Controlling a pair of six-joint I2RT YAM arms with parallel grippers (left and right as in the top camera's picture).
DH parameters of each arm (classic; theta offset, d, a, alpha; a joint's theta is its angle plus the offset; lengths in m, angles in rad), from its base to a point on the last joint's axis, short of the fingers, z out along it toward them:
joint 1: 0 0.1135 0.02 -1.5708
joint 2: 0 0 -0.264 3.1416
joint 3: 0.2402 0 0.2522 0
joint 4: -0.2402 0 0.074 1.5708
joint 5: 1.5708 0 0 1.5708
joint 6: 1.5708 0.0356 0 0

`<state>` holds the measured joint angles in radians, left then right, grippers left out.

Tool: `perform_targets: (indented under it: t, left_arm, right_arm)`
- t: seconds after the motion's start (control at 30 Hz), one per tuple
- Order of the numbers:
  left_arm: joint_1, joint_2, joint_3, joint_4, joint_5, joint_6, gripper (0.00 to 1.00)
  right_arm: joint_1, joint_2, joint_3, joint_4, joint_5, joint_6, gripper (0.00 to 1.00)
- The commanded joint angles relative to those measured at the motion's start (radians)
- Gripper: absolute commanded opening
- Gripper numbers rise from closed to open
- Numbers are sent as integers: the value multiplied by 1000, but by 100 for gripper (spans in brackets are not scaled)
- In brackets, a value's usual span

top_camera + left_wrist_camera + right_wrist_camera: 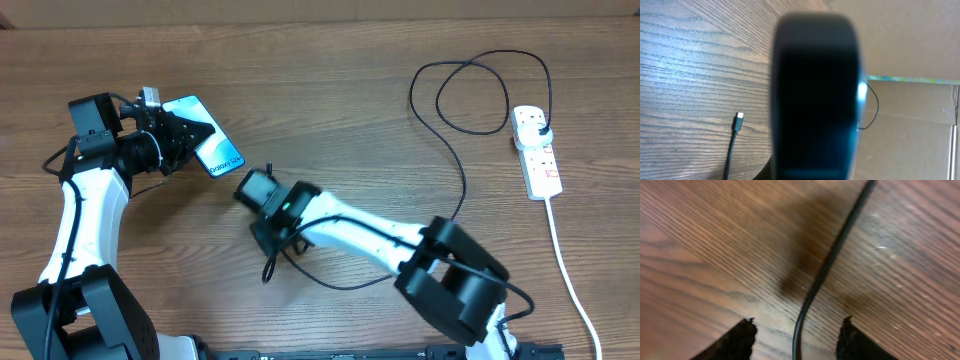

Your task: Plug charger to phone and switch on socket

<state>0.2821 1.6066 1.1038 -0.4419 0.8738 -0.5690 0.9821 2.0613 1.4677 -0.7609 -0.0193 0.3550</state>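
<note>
The phone (213, 148), with its cyan screen, is raised at the upper left, and my left gripper (178, 140) is shut on it. In the left wrist view the phone (815, 100) is a dark blur filling the middle. The charger's connector tip (740, 116) lies on the table to its left. From the tip (268, 170) the thin black cable (455, 170) runs under my right arm and loops to a black plug (541, 127) in the white socket (537, 160). My right gripper (262, 200) is open, and its fingers straddle the cable (827, 265) on the wood without pinching it.
The socket's thick white cord (572, 275) trails to the front right edge. A slack cable loop (325, 283) lies under my right arm. Cardboard walls (910, 125) stand beyond the table's far edge.
</note>
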Motion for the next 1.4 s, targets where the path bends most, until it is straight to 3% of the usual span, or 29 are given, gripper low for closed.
perform_targets:
  t: [0.0, 0.2, 0.37, 0.73, 0.9, 0.97, 1.17, 1.27, 1.37]
  left_arm:
    - [2, -10, 11, 5, 6, 26, 11]
    - [14, -10, 11, 0, 6, 39, 11]
    - [42, -10, 11, -14, 6, 44, 11]
    - [82, -10, 11, -42, 6, 61, 11]
    - [82, -10, 11, -50, 7, 61, 11]
    - [82, -10, 11, -55, 6, 61, 11]
    - [82, -10, 11, -55, 6, 61, 11]
    - [82, -10, 11, -58, 7, 61, 11]
    - [82, -10, 11, -69, 8, 61, 12]
  right_arm:
    - [30, 29, 5, -1, 172, -8, 42]
    - [43, 33, 5, -31, 262, -7, 4]
    - [16, 33, 5, -166, 264, -8, 4]
    - [-164, 32, 4, -646, 273, -8, 4]
    - [-255, 32, 4, -751, 273, -12, 4]
    - [-289, 32, 4, -743, 273, -12, 9]
    - [-378, 32, 18, -605, 245, -15, 65]
    - [-422, 32, 51, -534, 175, -21, 70]
    - [-455, 32, 108, -498, 109, -36, 64]
